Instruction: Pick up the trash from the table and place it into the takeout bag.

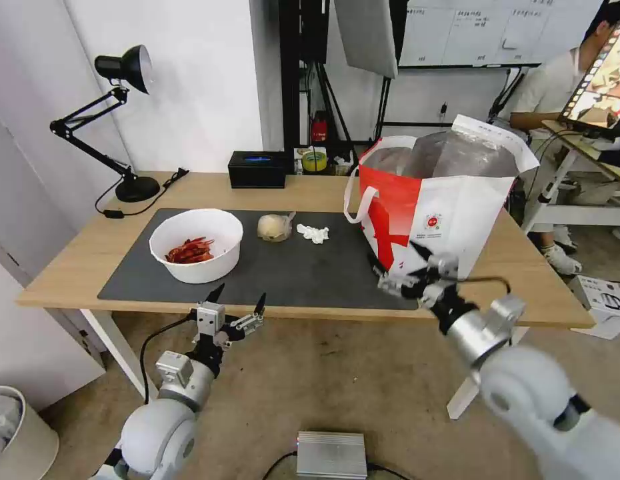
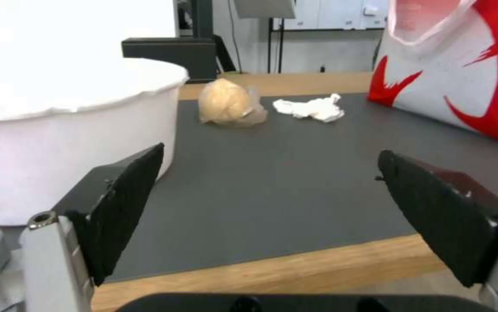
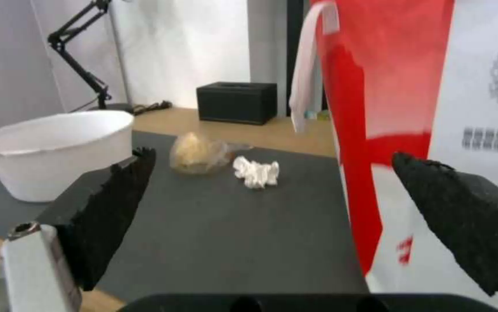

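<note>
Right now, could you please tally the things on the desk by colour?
White: 2, bowl and crumpled tissue
Black: 2, box and desk lamp
Cloudy yellowish: 1, balled plastic wrap
White-and-red: 1, takeout bag
Dark grey: 1, mat
Total: 7

Before me on the counter [image 1: 77,267], a scrap-filled bowl [image 1: 197,243], wrap [image 1: 274,227] and tissue [image 1: 313,233] are lying beside the bag [image 1: 443,200] standing open.

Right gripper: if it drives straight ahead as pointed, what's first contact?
Probably the takeout bag: its red-and-white front fills the side ahead of the open right gripper. The crumpled tissue lies farther off; depth is unclear.
</note>
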Motion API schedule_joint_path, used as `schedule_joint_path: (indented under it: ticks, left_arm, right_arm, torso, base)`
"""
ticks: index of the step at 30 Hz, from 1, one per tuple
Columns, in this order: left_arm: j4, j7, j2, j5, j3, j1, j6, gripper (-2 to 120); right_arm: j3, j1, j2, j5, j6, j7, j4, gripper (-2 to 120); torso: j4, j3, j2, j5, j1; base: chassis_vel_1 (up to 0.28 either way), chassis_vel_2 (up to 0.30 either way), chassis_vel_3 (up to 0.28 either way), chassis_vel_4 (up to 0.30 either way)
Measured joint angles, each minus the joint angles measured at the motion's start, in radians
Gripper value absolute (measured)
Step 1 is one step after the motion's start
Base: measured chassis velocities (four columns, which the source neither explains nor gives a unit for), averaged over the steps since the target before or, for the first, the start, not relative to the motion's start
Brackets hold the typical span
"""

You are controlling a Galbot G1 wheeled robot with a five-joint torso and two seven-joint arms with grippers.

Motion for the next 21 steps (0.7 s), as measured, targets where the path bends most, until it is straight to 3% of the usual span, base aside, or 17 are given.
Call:
schedule_joint_path:
  ticks: [7,21]
  left_arm:
    - [0.046,0.010,-0.002,0.019,-0.033,0.019,-0.025,100]
    - [0.063,0.058,0.024,-0.015,-0.067,0.055,-0.048,100]
  right_arm:
    - [-0.014,-0.076,0.035,-0.081,0.125,-0.001,-0.057,100]
    - [-0.021,-0.113,0.051,-0.100,0.224,-0.037,-0.131,100]
  torso:
    - [0.0000,0.000,0.000,-0.0001,0.000]
    - [0.0001,0.000,0.000,-0.0001,0.000]
  base:
    - [0.000,0.000,0.000,0.000]
    - [0.000,0.000,0.000,0.000]
